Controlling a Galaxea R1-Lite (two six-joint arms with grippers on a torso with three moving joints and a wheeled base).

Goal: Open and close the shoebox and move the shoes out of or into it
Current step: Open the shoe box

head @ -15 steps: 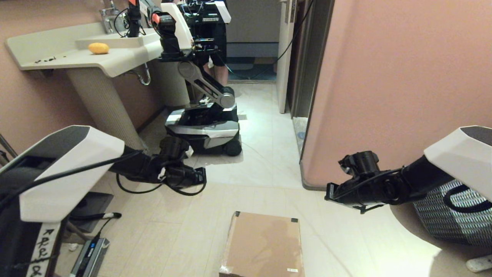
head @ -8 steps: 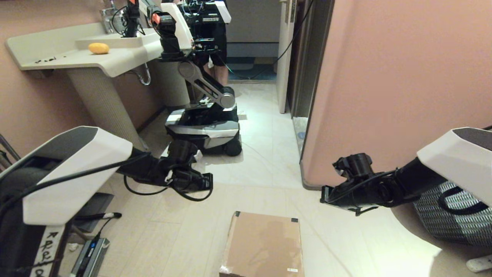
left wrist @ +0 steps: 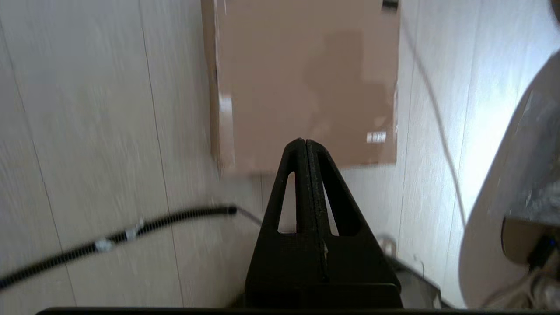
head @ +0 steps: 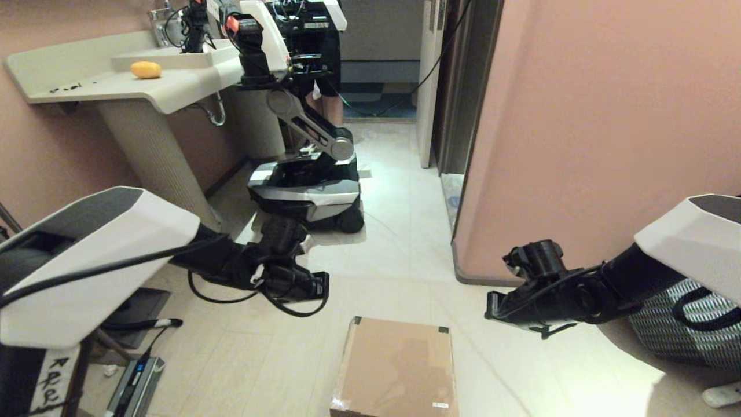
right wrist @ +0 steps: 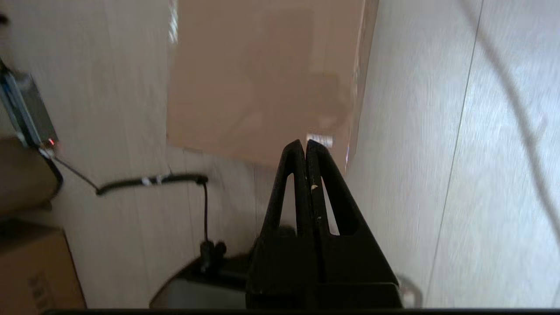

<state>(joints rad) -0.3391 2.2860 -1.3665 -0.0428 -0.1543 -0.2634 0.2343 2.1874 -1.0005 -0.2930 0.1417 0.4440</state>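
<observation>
Task barely begun: shoebox (head: 396, 368) on the floor, lid down; shoes not in sight. Left claw (head: 315, 286) and right claw (head: 492, 307), both pressed together and empty, hang above the box's far corners, box between and below them. Beyond the left claw, another robot (head: 307, 185); woven basket (head: 683, 336) behind the right claw. Nothing blocks the lid.

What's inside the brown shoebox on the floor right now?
Nothing inside can be seen: the shoebox lies shut on the floor, lid flat, so its contents are covered. No shoes show anywhere outside it.
</observation>
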